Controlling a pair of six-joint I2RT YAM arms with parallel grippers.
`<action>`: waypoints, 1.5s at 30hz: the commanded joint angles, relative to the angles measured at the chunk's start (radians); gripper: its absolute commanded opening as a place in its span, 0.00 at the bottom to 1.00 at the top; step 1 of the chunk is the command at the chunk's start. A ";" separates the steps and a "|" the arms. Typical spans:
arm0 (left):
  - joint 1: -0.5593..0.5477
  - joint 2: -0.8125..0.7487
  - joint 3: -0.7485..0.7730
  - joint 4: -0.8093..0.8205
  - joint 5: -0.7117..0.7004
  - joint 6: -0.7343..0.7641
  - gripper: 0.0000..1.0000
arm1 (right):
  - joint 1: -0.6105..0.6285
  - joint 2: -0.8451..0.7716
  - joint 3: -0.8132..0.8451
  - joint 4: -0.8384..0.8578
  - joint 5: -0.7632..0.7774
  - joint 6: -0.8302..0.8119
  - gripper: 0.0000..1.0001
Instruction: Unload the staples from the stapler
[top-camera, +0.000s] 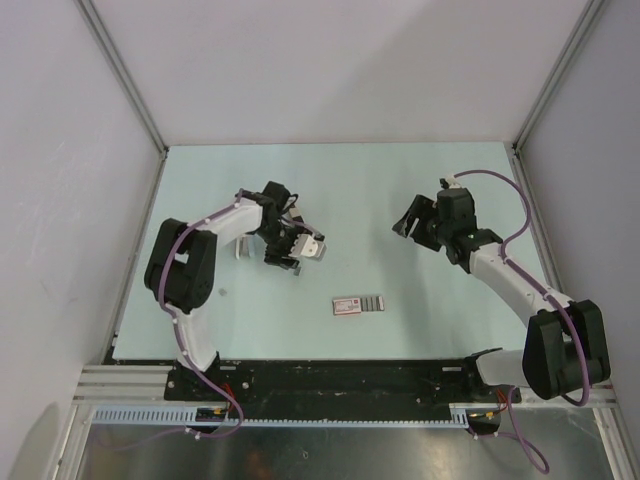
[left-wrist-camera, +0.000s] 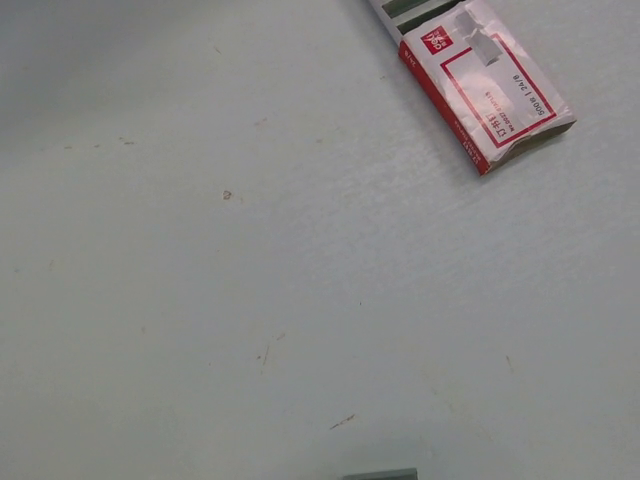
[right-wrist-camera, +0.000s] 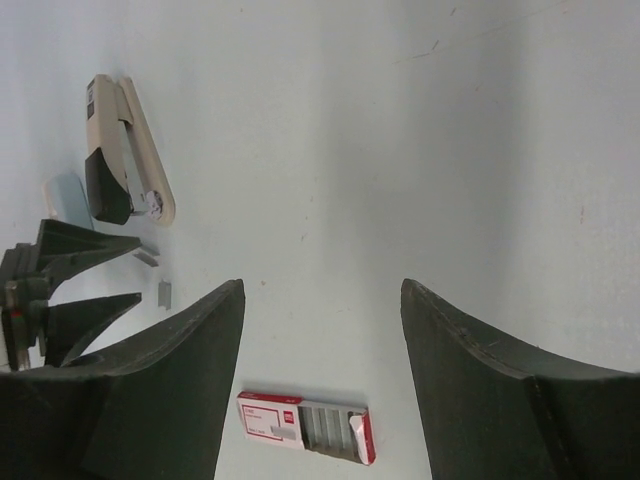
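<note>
Right wrist view, at its left edge, shows the left gripper (right-wrist-camera: 138, 268) with its two black fingers spread and nothing between them. Just above it the stapler (right-wrist-camera: 125, 150), beige with a black part, lies on the pale table (right-wrist-camera: 400, 150), its arms parted in a narrow V. Whether it is loaded cannot be made out. Two small grey pieces (right-wrist-camera: 147, 258) lie loose beside those fingertips. Further right, near the table's middle, sits the staple box (top-camera: 345, 304), red-edged with a pale top. Its tray is slid out to the right and holds the staples (top-camera: 372, 303) in grey side-by-side rows. From the left wrist the box is cut off at the top edge, and that gripper's own fingers are out of frame. Rightmost, the right gripper (top-camera: 410, 222) hangs spread wide and empty, well apart from box and stapler.
</note>
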 joint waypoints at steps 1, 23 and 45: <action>-0.012 0.030 0.055 -0.072 0.006 0.051 0.65 | -0.009 -0.012 -0.011 0.049 -0.058 -0.017 0.68; -0.034 0.146 0.142 -0.119 -0.052 0.015 0.55 | -0.049 0.002 -0.016 0.083 -0.147 -0.022 0.68; -0.091 0.214 0.182 -0.194 -0.099 -0.120 0.30 | -0.053 -0.026 -0.017 0.065 -0.172 -0.015 0.68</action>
